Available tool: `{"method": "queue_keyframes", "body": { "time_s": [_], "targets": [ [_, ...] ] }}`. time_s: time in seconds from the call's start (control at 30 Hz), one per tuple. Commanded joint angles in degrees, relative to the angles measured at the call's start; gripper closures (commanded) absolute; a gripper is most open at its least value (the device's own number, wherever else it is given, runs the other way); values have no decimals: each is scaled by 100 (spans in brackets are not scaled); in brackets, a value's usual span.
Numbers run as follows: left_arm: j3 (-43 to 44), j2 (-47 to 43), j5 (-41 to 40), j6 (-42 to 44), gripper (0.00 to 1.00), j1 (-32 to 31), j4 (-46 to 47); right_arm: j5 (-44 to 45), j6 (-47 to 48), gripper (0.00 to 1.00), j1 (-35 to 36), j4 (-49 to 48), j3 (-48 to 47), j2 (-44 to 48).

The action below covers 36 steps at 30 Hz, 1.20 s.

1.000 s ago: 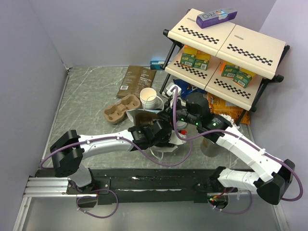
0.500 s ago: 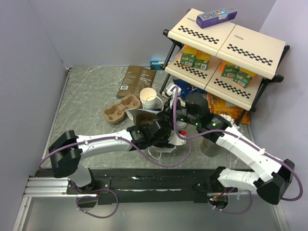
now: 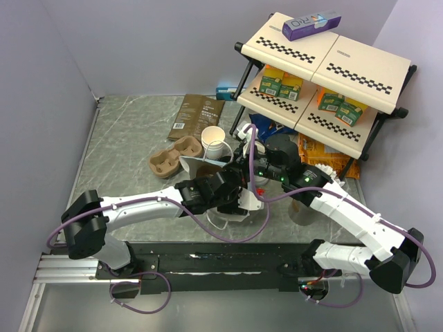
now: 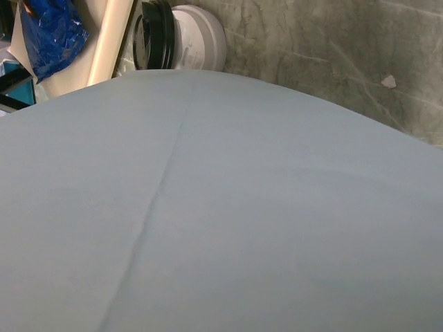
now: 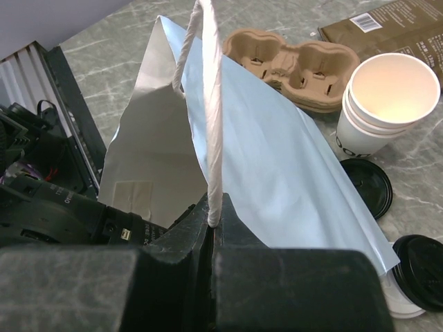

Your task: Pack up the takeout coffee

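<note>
Right claw (image 5: 211, 232): clenched on the twisted white handle (image 5: 208, 104) of the pale blue paper bag (image 5: 277, 166), the handle rising straight out from between the shut jaws along the bag's upper edge. Bag mouth gaping on the claw's side, with the pale inner wall in view.

Left claw (image 3: 225, 196): pressed in at the bag's near side and mostly hidden. Left wrist view filled almost wholly with the bag's blue paper, fingers out of sight. Cannot tell whether released or clenched.

Takeout coffee: all outside the bag, none of it in a claw's grip.
- Just beyond the bag's far side, on the bench (image 3: 131, 138): a stack of white paper cups (image 5: 387, 104), upright, the topmost open and tan inside.
- At the foot of that stack, close against the bag's far edge: a loose black lid (image 5: 367, 187), flat on the bench.
- Further along the same bag edge, near the bag's bottom corner: a second black lid (image 5: 423, 261), with something white under its rim.
- Over the bag's curve in the left wrist view: a lidded white cup (image 4: 197, 45), its black lid turned sideways in that picture. Cannot tell whether lying down, nor whether the same cup as under the second lid.

Whole sheet of the bag between the right claw and the cups.

Also past the bag's far side, beside the cup stack: a brown pulp carrier (image 5: 291, 59). Beyond that, flat on the bench: a dark coffee pouch (image 5: 387, 24).
</note>
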State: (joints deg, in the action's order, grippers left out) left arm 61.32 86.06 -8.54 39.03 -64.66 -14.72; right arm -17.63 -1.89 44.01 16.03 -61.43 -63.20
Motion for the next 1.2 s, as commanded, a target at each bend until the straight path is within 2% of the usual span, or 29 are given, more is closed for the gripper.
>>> {"method": "queue_keyframes", "body": {
  "time_s": [0.0, 0.13, 0.2, 0.33, 0.5, 0.7, 1.17],
  "targets": [
    [-129, -46, 572, -176, 15, 24, 83, -522, -268, 100, 152, -382, -27, -8],
    [-147, -63, 563, -141, 14, 24, 83, -505, -268, 100, 108, -338, -36, -26],
    [-120, -55, 616, -150, 21, 41, 5, -514, -172, 100, 64, -259, -1, 9],
    [-164, -124, 651, -150, 26, 42, 4, -522, -22, 100, 46, -162, 61, 123],
    [-164, -204, 695, -141, 16, 68, -4, -558, 13, 100, 46, -100, 122, 159],
    [-120, -239, 810, -123, 11, 94, -128, -540, 22, 100, 20, -109, 131, 176],
    [-24, -406, 748, -158, 10, 138, -268, -584, -4, 100, -103, -48, 193, 168]
  ]
}}
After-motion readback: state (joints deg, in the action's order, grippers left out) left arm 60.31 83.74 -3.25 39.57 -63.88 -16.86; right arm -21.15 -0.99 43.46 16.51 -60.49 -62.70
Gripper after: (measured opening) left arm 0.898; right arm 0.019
